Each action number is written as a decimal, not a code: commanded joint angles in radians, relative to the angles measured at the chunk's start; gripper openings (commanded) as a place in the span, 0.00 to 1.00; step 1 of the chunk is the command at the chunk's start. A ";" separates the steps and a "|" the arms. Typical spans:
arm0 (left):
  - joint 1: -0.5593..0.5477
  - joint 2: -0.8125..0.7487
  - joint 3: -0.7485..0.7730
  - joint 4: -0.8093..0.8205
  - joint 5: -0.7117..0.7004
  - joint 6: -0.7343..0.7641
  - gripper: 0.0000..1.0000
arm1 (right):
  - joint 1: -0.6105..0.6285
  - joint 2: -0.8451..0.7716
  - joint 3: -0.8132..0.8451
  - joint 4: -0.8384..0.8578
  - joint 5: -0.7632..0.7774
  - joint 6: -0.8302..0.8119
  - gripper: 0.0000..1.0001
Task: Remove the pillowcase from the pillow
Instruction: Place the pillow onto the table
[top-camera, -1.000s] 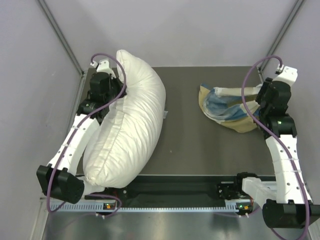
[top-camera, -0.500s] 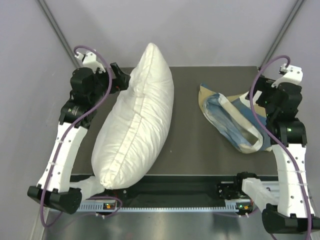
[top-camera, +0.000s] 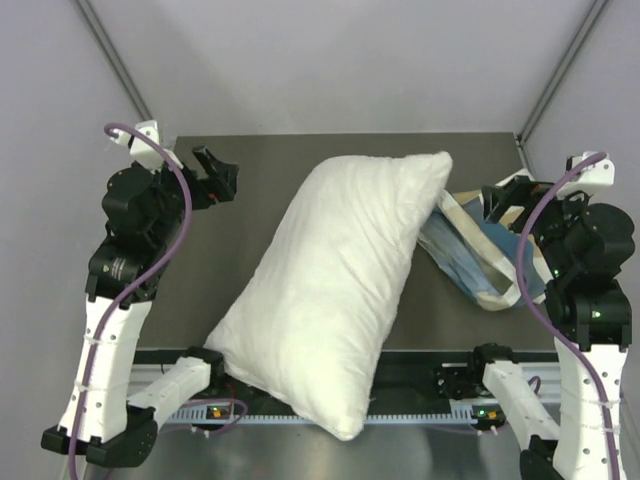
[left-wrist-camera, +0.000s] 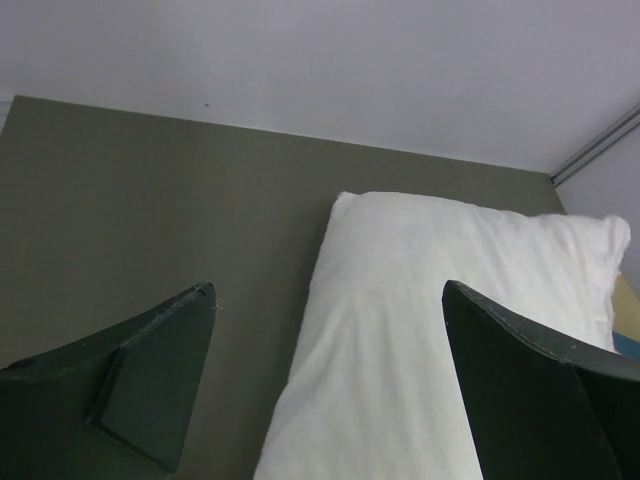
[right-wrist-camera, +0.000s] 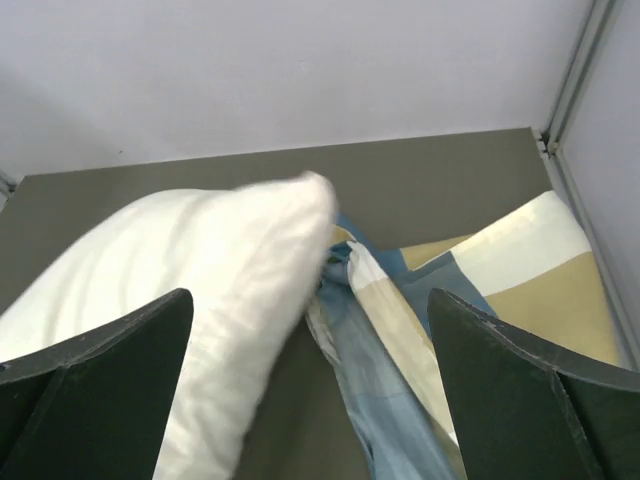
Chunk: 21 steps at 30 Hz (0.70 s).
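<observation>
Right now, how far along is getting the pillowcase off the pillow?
Done: the pillow lies bare white across the table, fully out of the checked pillowcase, which sits crumpled beside its far right corner. In hand: nothing; the left tool and right tool both stand open and empty. Left: apparently nothing, except perhaps parting the two where they seem to touch.

The table (top-camera: 250, 230) is dark and flat, and two soft things lie on it. A big white pillow (top-camera: 340, 280) lies slanted across the middle, with its near corner sticking out past the near edge of the table. A bunched-up pillowcase (top-camera: 480, 265) in blue, tan and cream checks lies on the right side, and the far corner of the pillow rests against it.
</observation>
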 joint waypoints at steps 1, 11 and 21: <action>0.006 -0.029 -0.013 -0.040 -0.049 0.019 0.99 | -0.010 -0.023 -0.024 0.025 -0.075 0.015 1.00; 0.006 -0.074 -0.009 -0.065 -0.090 0.021 0.99 | -0.010 -0.041 -0.033 0.014 -0.074 0.018 1.00; 0.006 -0.085 0.000 -0.086 -0.093 0.039 0.99 | -0.010 -0.043 -0.037 0.014 -0.064 0.013 1.00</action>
